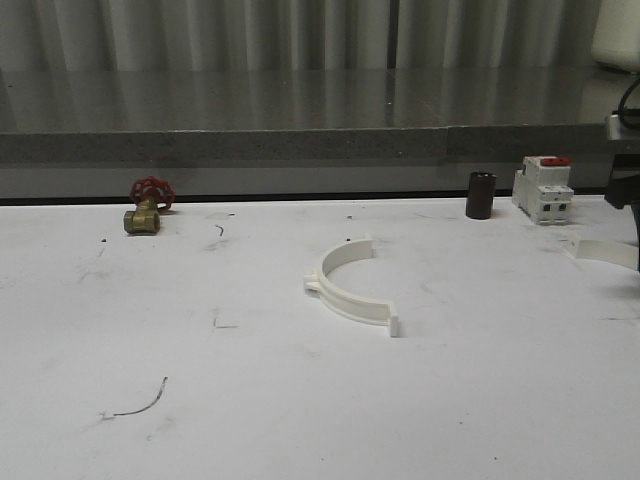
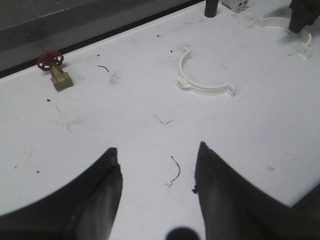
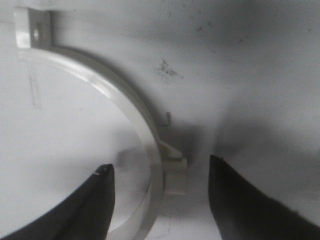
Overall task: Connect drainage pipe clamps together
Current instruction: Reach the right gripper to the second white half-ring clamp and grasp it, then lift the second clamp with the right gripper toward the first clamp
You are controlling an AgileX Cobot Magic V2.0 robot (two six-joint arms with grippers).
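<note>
Dark fingers of the right pincer straddle the band of one clamp half — spread, one finger inside the arc, one outside, neither visibly touching it; its flat end tab lies ahead. Left pincer hovers spread above the white desk, gripping nothing. Second clamp half rests well ahead of it (arc lying flat), a red-handled brass valve farther off to its other side.
</note>
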